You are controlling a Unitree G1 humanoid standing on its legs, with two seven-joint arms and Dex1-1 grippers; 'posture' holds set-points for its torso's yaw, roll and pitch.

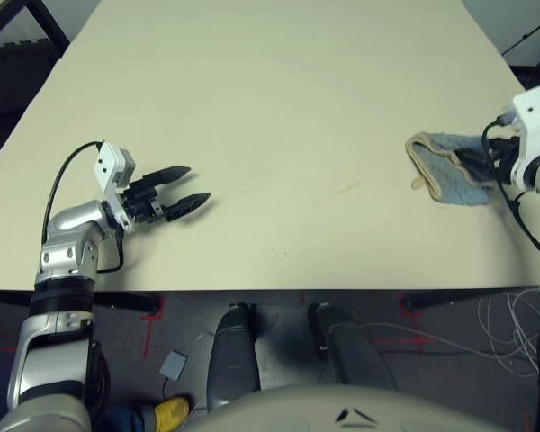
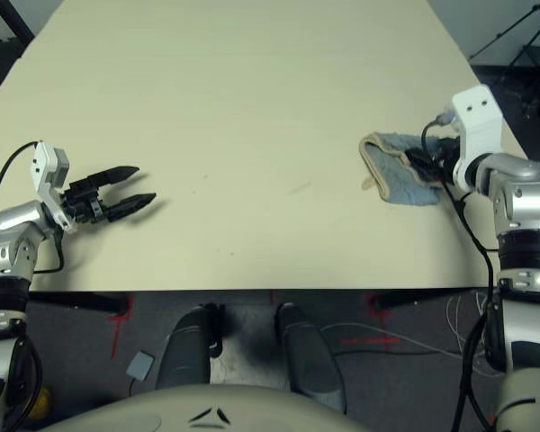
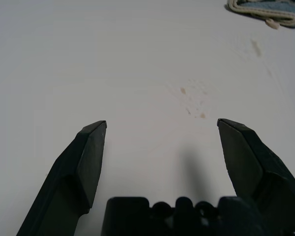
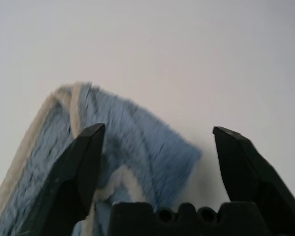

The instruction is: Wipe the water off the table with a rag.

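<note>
Right hand seen wide open over the one blue rag, nothing gripped; rag partly hidden beneath it. Left hand open, empty, left of rag. Faint specks of water on one desk, left of rag; exact count cannot be made.

The rag lies on the right part of the worktop, in from its front edge. The right claw is at the rag's right part. Left of the rag, on the worktop, is a smear; farther left are small specks of water. The left claw is well left of the rag, past the specks. On the floor, in front and well left of the rag, are a small box and a shoe, the shoe nearer the robot.
</note>
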